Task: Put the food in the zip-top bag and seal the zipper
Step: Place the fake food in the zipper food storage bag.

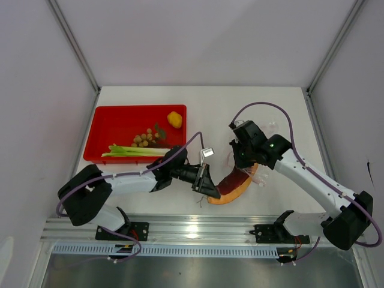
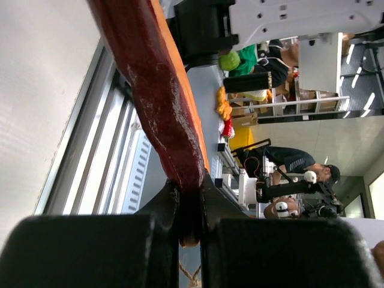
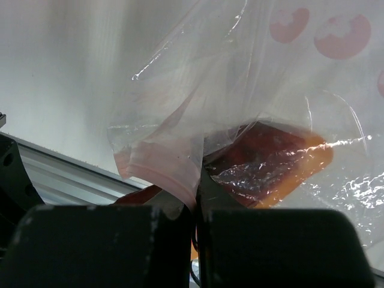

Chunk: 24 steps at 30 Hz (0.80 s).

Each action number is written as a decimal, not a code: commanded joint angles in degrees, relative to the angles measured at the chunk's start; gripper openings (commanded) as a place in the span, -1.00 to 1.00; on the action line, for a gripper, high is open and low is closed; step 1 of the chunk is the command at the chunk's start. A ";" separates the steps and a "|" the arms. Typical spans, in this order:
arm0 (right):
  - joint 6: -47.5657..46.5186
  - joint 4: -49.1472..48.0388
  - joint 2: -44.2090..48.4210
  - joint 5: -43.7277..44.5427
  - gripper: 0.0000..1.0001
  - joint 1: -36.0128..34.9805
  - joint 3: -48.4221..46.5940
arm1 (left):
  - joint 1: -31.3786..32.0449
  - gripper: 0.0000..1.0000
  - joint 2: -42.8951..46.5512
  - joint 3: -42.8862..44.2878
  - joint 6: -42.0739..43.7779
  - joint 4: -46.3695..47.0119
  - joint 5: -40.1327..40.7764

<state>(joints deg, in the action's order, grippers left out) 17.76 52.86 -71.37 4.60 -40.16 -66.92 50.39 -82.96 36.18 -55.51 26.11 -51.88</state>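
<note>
**Sweet potato held at the mouth of the bag**

The sweet potato [image 1: 233,185] is a long, curved piece in the middle of the table [image 1: 210,114], close to the near edge. In the top view its long axis runs from lower left to upper right, bowing toward the near edge like a crescent. Its skin is dark purple-brown and an orange cut face runs along its outer side.

The left end effector [image 1: 209,187] is clamped tight on the lower-left tip. In the left wrist view the piece stretches straight away from the fingers [image 2: 90,252], which pinch its narrow end.

The upper-right end reaches the bag [image 3: 252,72], a clear crinkly plastic one printed with pale pink dots. In the right wrist view the dark skin and orange face show through the plastic. Whether that end is already inside or only behind the plastic cannot be told.

The right end effector [image 1: 240,157] is closed on the bag's edge, with the pink zipper strip [image 3: 159,171] bunched just beside its fingertips.

Well apart, at the far left of the table, is a red tray [image 1: 108,129]. It holds green-white stalks [image 1: 135,151] lying along its near wall, a cluster of tan berries [image 1: 143,139] and a small yellow fruit [image 1: 174,119] near its far right corner.
</note>
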 commanded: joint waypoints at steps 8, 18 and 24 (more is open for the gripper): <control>4.21 1.98 1.68 2.51 -1.00 1.05 -2.34 | -0.38 -0.99 -0.28 -12.78 -18.75 36.81 5.19; 6.50 1.98 1.06 -3.90 -1.00 2.02 -1.11 | 1.02 -0.99 13.96 -19.40 -5.06 24.44 13.20; 7.11 0.93 1.33 -8.73 -1.00 0.96 -1.11 | 1.99 -0.99 10.37 -14.75 -2.77 23.13 11.71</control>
<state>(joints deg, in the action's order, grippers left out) 23.79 53.74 -71.18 -0.71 -38.54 -67.05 51.79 -70.67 17.10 -62.78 48.21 -41.08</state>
